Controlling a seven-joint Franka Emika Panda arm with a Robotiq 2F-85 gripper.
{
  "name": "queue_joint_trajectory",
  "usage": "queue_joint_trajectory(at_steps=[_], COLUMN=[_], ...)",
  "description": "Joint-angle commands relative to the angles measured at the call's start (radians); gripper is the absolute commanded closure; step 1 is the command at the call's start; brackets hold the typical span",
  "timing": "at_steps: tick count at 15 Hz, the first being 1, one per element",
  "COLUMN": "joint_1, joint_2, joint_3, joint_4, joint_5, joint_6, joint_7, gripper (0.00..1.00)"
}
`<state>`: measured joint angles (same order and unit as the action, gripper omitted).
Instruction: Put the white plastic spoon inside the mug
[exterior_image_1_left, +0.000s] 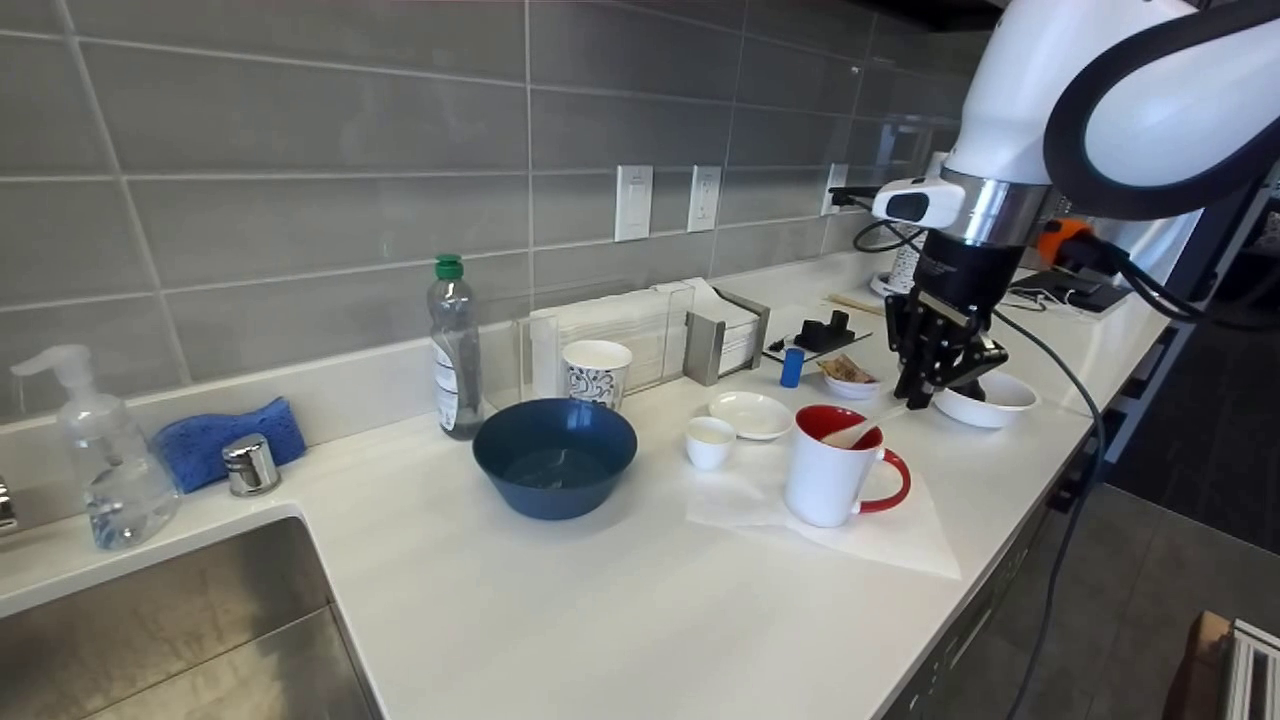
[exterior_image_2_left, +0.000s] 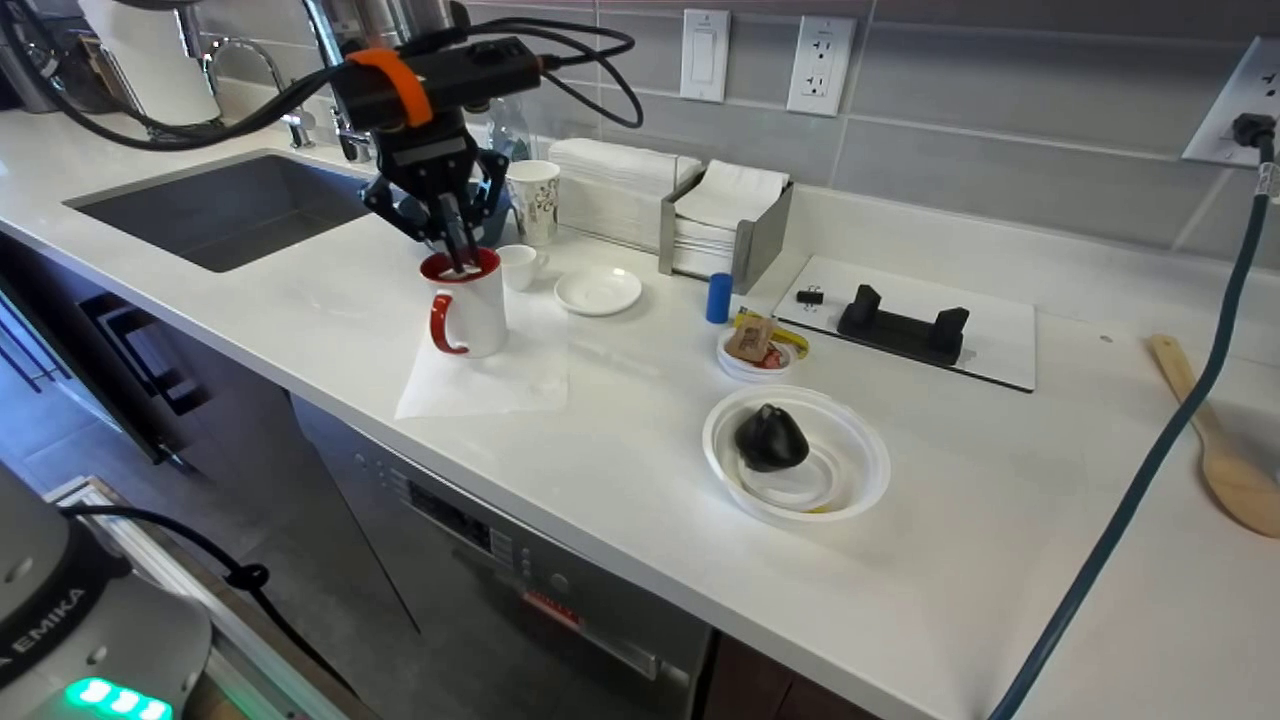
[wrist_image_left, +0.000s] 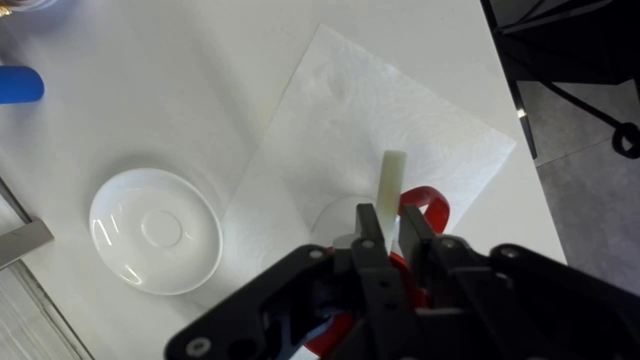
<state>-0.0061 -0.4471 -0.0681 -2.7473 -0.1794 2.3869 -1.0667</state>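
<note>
The white mug (exterior_image_1_left: 815, 485) with red handle and red inside stands upright on a paper napkin; it also shows in an exterior view (exterior_image_2_left: 485, 320). The white spoon (exterior_image_1_left: 848, 434) leans in the mug's mouth, its handle rising out over the rim. Its handle end (wrist_image_left: 392, 175) points away from the mug in the wrist view. My gripper (wrist_image_left: 389, 212) is a little open, with the spoon handle between its fingertips and a narrow gap at the right finger. The fingertips (exterior_image_2_left: 464, 266) are at the mug's mouth. The spoon's lower end is hidden inside the mug.
A small white cup (exterior_image_1_left: 710, 443) and a saucer (exterior_image_2_left: 597, 290) stand beside the mug. A blue bowl (exterior_image_1_left: 555, 470), a blue cylinder (exterior_image_2_left: 719, 298), a small bowl of packets (exterior_image_2_left: 745, 368) and a white bowl (exterior_image_2_left: 868, 465) with a black object are nearby. The counter edge runs past the mug's handle side.
</note>
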Motion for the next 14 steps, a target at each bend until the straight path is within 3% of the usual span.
queue_joint_trajectory(at_steps=[1, 8, 11, 14], joint_1=[0.035, 0.072, 0.046, -0.024], joint_2=[-0.015, -0.185, -0.292, -0.374], joint_3=[-0.008, -0.06, -0.133, -0.224], joint_4=[0.001, 0.003, 0.006, 0.034], joint_5=[0.004, 0.066, 0.122, 0.133], joint_6=[0.006, -0.05, -0.138, -0.205], joint_7=[0.018, -0.016, -0.005, 0.001], gripper=[0.5, 0.03, 0.0, 0.0])
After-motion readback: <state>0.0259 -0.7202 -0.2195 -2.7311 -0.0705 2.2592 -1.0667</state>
